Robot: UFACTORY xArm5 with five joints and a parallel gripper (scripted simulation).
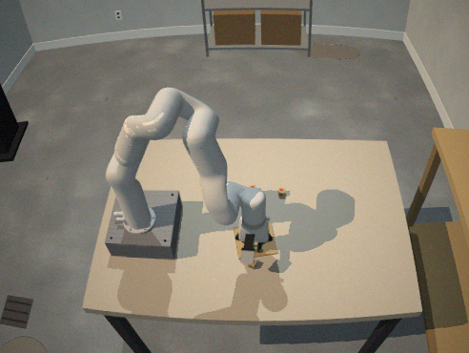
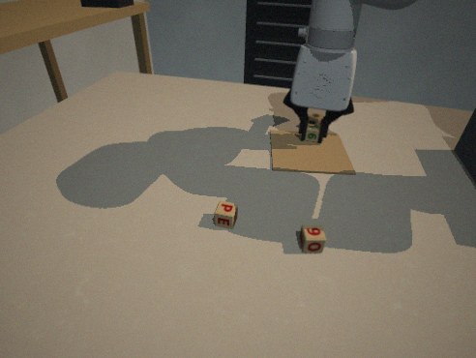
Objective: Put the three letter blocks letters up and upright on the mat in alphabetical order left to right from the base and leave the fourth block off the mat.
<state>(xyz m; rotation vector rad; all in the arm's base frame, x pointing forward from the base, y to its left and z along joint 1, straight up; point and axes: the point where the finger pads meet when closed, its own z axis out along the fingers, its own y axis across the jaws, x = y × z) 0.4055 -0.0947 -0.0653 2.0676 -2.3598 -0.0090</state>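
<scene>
My gripper (image 2: 313, 127) is shut on a block with green marks (image 2: 312, 131) on its side. It holds the block low over the far part of the tan mat (image 2: 312, 155); I cannot tell if the block touches the mat. Two blocks with red marks lie on the table off the mat: one shows P on top and E on its side (image 2: 225, 214), the other shows 9 on top and O on its side (image 2: 312, 239). In the overhead view the gripper (image 1: 248, 253) stands over the mat (image 1: 263, 245), and the two red-marked blocks (image 1: 282, 192) (image 1: 253, 186) lie beyond it. In that view I see another block just off the mat's near edge.
The arm's grey base block (image 1: 143, 231) stands at the table's left. A wooden side table (image 1: 450, 229) stands off the right edge. The arm casts wide shadows across the table.
</scene>
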